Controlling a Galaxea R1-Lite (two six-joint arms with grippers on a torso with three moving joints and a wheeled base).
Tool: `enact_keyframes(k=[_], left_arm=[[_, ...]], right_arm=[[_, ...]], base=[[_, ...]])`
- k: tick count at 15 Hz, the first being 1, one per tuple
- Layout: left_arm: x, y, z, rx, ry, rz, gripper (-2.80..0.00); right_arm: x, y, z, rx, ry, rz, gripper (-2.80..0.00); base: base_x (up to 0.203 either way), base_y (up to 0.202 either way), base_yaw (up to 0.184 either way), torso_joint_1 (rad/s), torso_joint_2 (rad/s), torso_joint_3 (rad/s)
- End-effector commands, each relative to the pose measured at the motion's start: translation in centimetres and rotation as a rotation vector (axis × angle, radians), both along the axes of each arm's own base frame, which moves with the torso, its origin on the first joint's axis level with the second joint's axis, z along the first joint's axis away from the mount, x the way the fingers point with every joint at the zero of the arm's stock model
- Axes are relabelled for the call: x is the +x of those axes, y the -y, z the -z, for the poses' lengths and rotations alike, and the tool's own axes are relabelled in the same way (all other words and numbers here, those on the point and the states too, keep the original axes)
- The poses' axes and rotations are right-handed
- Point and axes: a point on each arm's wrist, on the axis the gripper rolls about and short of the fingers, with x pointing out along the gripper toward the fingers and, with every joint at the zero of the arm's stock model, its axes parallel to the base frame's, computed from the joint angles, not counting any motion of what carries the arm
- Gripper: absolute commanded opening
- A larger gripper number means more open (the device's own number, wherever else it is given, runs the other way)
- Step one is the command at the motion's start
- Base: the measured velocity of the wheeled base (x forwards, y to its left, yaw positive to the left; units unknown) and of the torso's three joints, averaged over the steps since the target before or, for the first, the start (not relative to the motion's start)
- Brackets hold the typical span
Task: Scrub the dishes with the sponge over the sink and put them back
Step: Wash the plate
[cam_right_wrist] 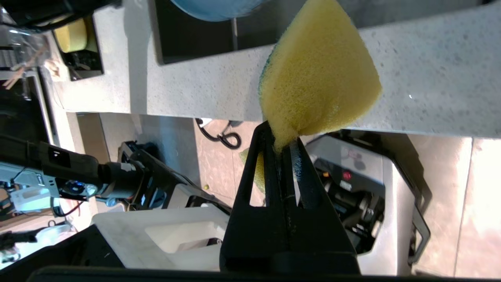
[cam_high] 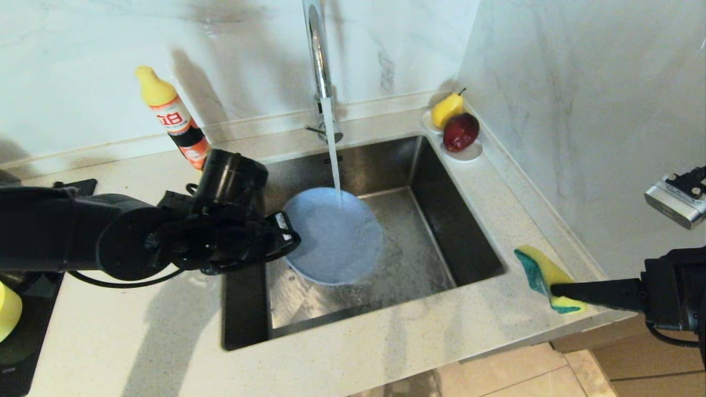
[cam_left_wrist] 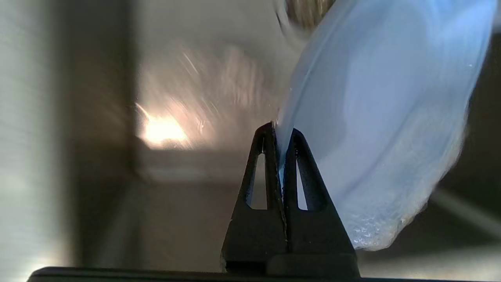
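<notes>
Dishes first, from the left: a pale yellow-green bowl point(cam_high: 8, 309) shows only as a rounded edge at the far left, on a dark tray point(cam_high: 27, 336) on the desk point(cam_high: 138, 342). Just right of it the left arm reaches across to the sink point(cam_high: 441, 220), and the left pincer point(cam_high: 289, 238) is pressed together on the near-left rim of the grey-blue plate point(cam_high: 336, 237), pinching it. That plate hangs tilted above the steel basin, with suds along its lower edge in the left wrist view. Water falls from the chrome faucet point(cam_high: 319, 55) onto the plate's far edge. An orange soap bottle point(cam_high: 174, 118) with a yellow cap stands on the desk behind the left arm. In the far right corner a small white dish point(cam_high: 469, 153) carries a yellow pear point(cam_high: 445, 109) and a red apple point(cam_high: 460, 131). At the right, over the desk's near edge, the right pincer point(cam_high: 557, 290) pinches the yellow sponge point(cam_high: 543, 273), green scouring face turned left, well apart from the plate.
</notes>
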Motion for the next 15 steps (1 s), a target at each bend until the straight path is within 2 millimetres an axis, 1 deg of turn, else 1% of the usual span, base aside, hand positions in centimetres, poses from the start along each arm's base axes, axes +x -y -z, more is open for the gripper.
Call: enact_keyframes(k=[1, 4, 7, 8, 9, 11, 13, 15], left_arm=[[-1.3, -2.0, -2.6, 0.066, 0.133, -0.086, -2.8], [-2.1, -3.4, -3.8, 0.137, 0.308, -0.113, -2.8], [-3.4, -5.5, -5.9, 0.21, 0.494, -0.134, -2.8], [-3.9, -6.1, -6.8, 0.205, 0.558, -0.149, -2.8], [-4.2, -6.3, -7.3, 0.202, 0.608, -0.156, -2.8], [-4.5, -6.4, -7.6, 0.24, 0.679, -0.15, -2.8], [-4.9, -6.6, -8.3, 0.284, 0.791, -0.152, -2.8], [-5.8, -6.7, -7.8, 0.354, 0.875, -0.104, -2.8]], right_arm=[[-0.3, 0.2, 0.0, 0.003, 0.001, 0.0, -2.8], [-0.3, 0.4, 0.8, -0.002, -0.024, 0.013, -2.8], [-0.6, 0.5, 0.7, -0.001, -0.017, 0.012, -2.8], [-0.6, 0.5, 0.7, -0.001, -0.017, 0.013, -2.8], [-0.5, 0.5, 0.7, -0.003, -0.02, 0.014, -2.8], [-0.7, 0.6, 0.7, -0.002, -0.018, 0.014, -2.8], [-0.9, 0.6, 0.5, 0.002, -0.014, 0.014, -2.8], [-0.8, 0.6, 0.3, 0.002, -0.007, 0.013, -2.8]], base=[[0.0, 0.0, 0.0, 0.0, 0.0, 0.0], [0.0, 0.0, 0.0, 0.0, 0.0, 0.0], [0.0, 0.0, 0.0, 0.0, 0.0, 0.0], [0.0, 0.0, 0.0, 0.0, 0.0, 0.0], [0.0, 0.0, 0.0, 0.0, 0.0, 0.0], [0.0, 0.0, 0.0, 0.0, 0.0, 0.0], [0.0, 0.0, 0.0, 0.0, 0.0, 0.0], [0.0, 0.0, 0.0, 0.0, 0.0, 0.0]])
